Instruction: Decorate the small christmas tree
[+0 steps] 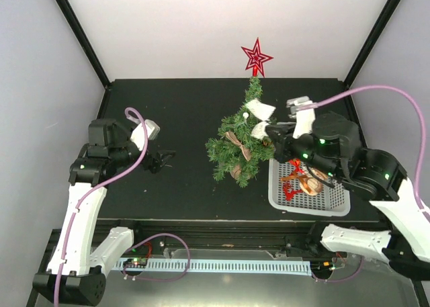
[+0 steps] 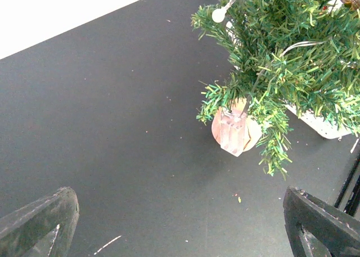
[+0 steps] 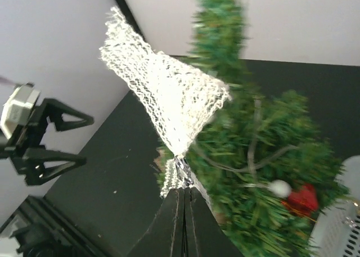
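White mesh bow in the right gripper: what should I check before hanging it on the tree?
1. Grip on the white mesh bow: ok, the right gripper is shut on its knot.
2. Small christmas tree standing: ok, its wooden base rests on the table.
3. Left gripper out of the way: ok, open, empty, apart from the tree.
4. Bow already touching a branch: cannot tell, the wrist view is blurred there.
5. Red star on the treetop: ok.
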Robot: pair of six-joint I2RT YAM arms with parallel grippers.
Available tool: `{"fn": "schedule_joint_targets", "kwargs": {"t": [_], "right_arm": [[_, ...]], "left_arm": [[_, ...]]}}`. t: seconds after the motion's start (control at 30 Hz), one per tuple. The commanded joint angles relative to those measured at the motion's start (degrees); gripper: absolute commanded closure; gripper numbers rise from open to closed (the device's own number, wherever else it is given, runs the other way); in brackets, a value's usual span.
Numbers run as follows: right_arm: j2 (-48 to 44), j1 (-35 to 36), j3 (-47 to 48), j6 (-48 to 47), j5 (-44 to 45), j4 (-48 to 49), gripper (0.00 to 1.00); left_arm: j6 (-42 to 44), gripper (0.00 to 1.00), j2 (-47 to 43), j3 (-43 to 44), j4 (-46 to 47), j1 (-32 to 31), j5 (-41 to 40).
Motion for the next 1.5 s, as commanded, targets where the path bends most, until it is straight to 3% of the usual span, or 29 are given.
{"fn": "schedule_joint_targets", "kwargs": {"t": [0.0,0.17,0.27,0.47,0.73,0.97,1.2,1.47], "right_arm": [[5.52,9.91,5.97,-1.93,9.64,-3.73,0.99],[12.40,21.21,11.41,-1.83,17.22,-7.72,0.99],[17.77,23.73,15.31,-0.39,18.32,-11.69,0.99],[28.07,25.84,22.51,0.96,20.37,-19.50,0.99],[31.48,25.84,22.27,0.80,18.71,-19.75,0.99],[29.89,25.85,19.59,-0.32,14.42,-17.31,0.99],[29.85,25.85,18.00,-2.09,9.79,-16.61,0.99],[31.25,25.81,17.27,-3.40,7.70,-14.97,0.99]], "left_arm": [[0.78,0.01,-1.08,0.02,0.45,-0.32,-0.66],[0.89,0.01,-1.33,-0.16,0.67,-0.28,-0.67],[0.85,0.01,-1.23,0.20,0.60,-0.33,-0.22],[2.64,0.01,-0.42,1.99,-1.09,-0.28,1.46],[11.20,0.01,2.84,8.05,-3.44,-0.48,8.13],[22.04,0.03,5.86,12.73,-5.44,-0.45,22.67],[37.06,0.11,13.10,23.32,-20.18,-0.60,33.00],[48.24,0.12,20.51,33.05,-36.97,-8.84,28.12]]}}
